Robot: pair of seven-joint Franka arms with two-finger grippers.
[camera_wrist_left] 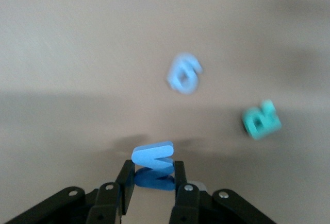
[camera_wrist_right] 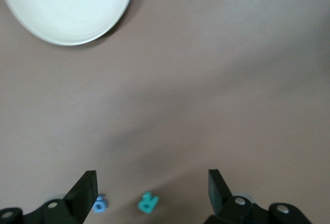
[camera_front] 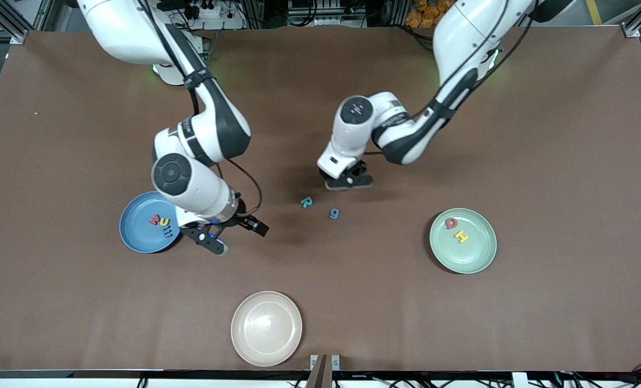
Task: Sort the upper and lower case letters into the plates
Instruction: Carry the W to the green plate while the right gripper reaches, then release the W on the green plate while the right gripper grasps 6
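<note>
three plates (camera_front: 463, 261), two loose letters (camera_front: 306, 202)

Brown table (camera_front: 353, 302) carries 3 plates: blue (camera_front: 137, 223), green (camera_front: 474, 253), cream (camera_front: 266, 328). Teal R (camera_front: 306, 202) and blue g (camera_front: 334, 214) lie just below the left gripper (camera_front: 348, 182).

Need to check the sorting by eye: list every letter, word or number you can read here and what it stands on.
"R": teal letter on the table.
"g": blue letter beside it; could pass for a 9.
"Q": red letter in the mint plate.
"H": yellow letter, same plate.
Three letters in the blue plate: too small to read.
Held letter in the left gripper: tilted, unreadable for certain.
</note>
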